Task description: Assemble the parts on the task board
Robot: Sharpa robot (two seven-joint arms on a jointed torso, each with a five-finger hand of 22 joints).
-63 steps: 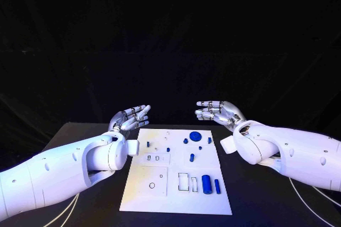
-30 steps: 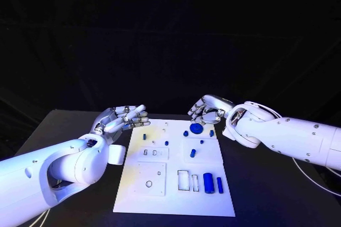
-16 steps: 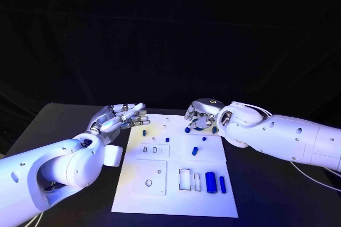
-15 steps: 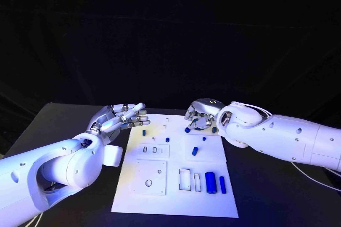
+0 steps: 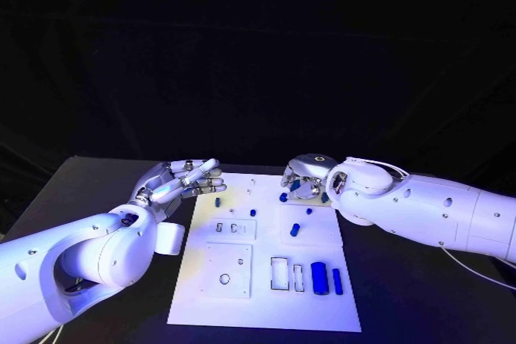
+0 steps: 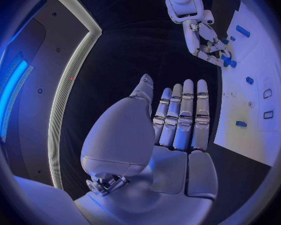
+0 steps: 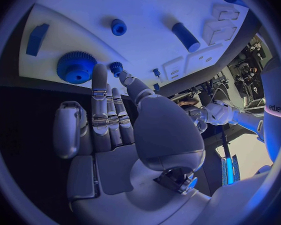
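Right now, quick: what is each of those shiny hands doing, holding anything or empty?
Left hand: open, fingers stretched out, holding nothing.
Right hand: open, empty, fingertips near the small blue gear and large blue gear on the task board.

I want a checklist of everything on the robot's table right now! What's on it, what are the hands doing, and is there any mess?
Surface: black table, bare around the board.
Job's things: white task board in the middle; small blue parts on it, among them a big gear, a small gear, and a thick blue cylinder beside a thin blue bar near the board's near edge.
Clutter: nothing seen.
Hands: left hand hovers at the board's far left corner, fingers apart, holding nothing. Right hand is over the board's far edge, fingertips by the gears; it holds nothing.
Cables: a thin white cable under the right arm.
Surroundings: dark backdrop.
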